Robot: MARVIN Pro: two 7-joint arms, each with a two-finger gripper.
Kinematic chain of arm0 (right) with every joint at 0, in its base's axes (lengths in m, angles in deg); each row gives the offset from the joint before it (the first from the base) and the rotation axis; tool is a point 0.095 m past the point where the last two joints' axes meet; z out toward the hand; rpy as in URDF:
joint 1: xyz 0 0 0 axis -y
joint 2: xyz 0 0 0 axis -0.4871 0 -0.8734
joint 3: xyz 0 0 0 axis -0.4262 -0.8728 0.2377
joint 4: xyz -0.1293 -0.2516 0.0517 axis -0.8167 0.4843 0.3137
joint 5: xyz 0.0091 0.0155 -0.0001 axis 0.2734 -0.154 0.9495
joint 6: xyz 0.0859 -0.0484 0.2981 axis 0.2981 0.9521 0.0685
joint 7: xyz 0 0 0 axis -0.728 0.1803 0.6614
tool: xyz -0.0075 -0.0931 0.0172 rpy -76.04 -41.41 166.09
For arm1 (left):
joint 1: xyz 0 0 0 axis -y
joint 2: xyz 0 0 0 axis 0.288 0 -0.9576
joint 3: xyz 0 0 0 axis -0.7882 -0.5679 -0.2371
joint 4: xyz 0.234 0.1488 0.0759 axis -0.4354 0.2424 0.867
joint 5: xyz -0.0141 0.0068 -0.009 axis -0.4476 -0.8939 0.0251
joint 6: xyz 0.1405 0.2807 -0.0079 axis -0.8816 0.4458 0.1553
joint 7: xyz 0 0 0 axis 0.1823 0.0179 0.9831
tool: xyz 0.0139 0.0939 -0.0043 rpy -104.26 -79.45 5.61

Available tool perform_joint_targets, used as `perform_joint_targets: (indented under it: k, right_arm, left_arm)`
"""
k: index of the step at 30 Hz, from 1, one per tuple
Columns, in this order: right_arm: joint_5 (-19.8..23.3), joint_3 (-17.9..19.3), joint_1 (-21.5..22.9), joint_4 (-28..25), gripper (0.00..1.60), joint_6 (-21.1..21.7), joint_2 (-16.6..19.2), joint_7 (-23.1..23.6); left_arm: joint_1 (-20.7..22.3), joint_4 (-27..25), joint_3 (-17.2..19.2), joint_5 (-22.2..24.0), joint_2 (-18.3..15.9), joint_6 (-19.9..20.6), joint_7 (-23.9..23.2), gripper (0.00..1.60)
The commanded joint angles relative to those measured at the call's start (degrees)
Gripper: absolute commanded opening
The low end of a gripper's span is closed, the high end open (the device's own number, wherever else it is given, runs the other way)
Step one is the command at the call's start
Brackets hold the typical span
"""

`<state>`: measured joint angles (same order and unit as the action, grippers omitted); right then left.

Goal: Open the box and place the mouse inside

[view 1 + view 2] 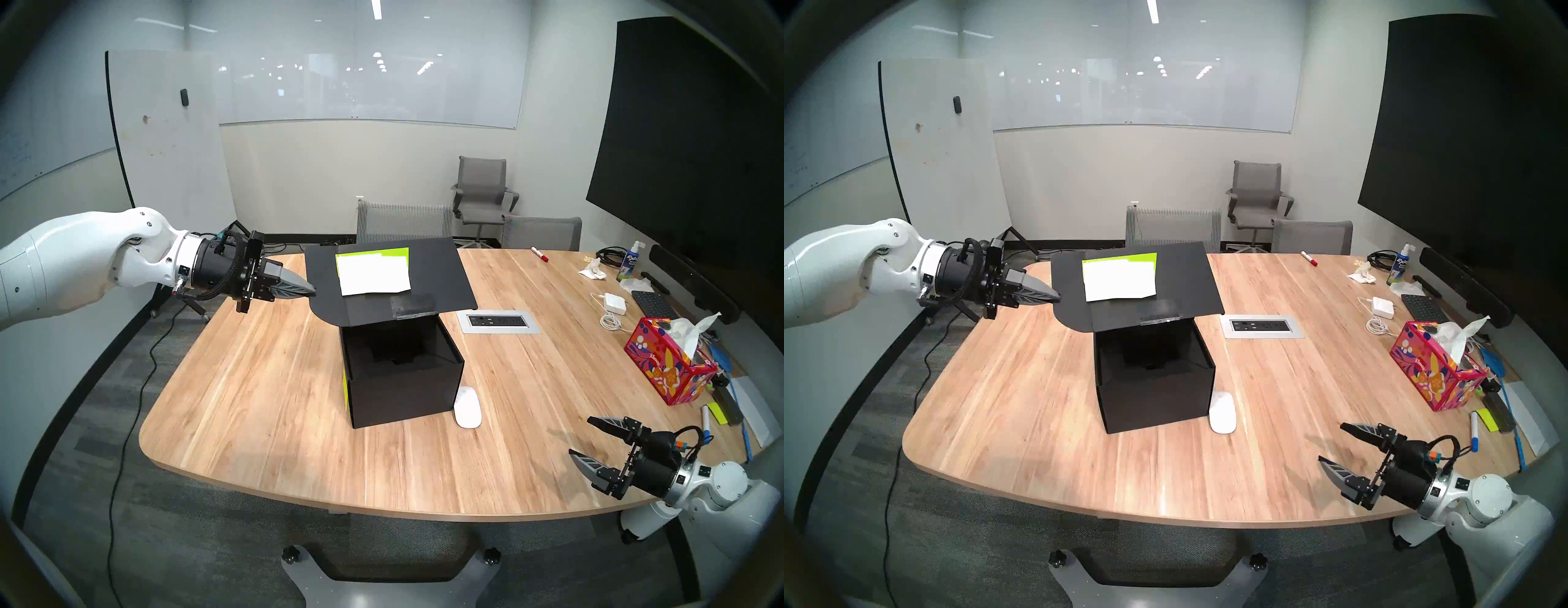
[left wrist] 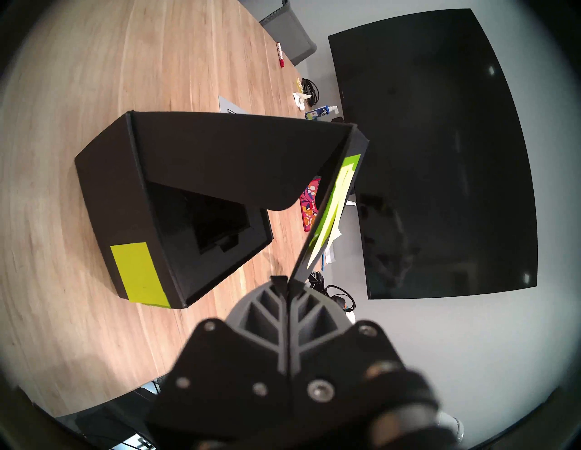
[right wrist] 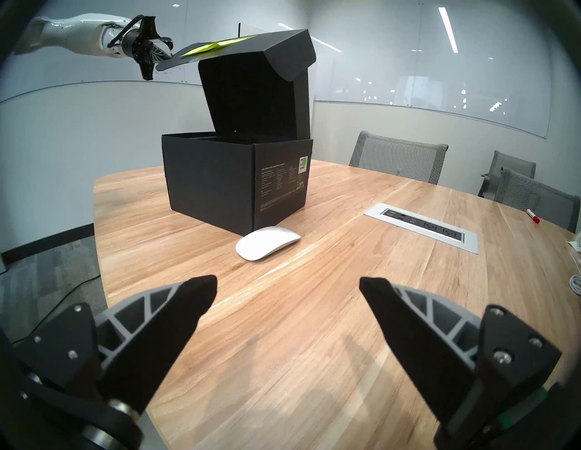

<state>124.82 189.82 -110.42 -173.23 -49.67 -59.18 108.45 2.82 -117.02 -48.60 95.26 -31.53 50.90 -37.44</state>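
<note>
Pinching the box (image 1: pixel 403 378) lid's edge, my left fingers (image 2: pixel 284 282) hold it raised (my left wrist view shows the clamp). My right fingers (image 3: pixel 201 295) hover spread wide over the table (image 1: pixel 263 382), facing the mouse (image 3: pixel 267 242).

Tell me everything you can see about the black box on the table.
The box is a matte black cardboard cube standing upright on the wooden table, its hinged lid raised. The left gripper pinches the lid's edge. White paper and yellow-green notes sit on the lid; a black recessed insert shows inside. The mouse lies beside it.

L pincer (image 1: pixel 312 292) clamped; R pincer (image 1: pixel 580 437) spread wide.
</note>
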Motion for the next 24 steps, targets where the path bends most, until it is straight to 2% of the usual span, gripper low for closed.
perform_joint_targets:
  k: [1,9,19,24]
  right_arm:
    - [0.1,0.2,0.0,-0.1,1.6,0.0,0.0,0.0]
    - [0.1,0.2,0.0,-0.1,1.6,0.0,0.0,0.0]
    - [0.1,0.2,0.0,-0.1,1.6,0.0,0.0,0.0]
    - [0.1,0.2,0.0,-0.1,1.6,0.0,0.0,0.0]
  left_arm:
    - [3.1,-0.4,-0.2,1.9,0.6,-0.1,-0.6,0.0]
    - [4.8,-0.2,-2.5,2.3,0.8,-0.1,-1.2,0.0]
    - [6.2,0.8,-4.4,4.6,2.7,-0.1,-0.6,0.0]
    - [7.2,0.3,-5.5,4.4,2.2,-0.1,-1.1,0.0]
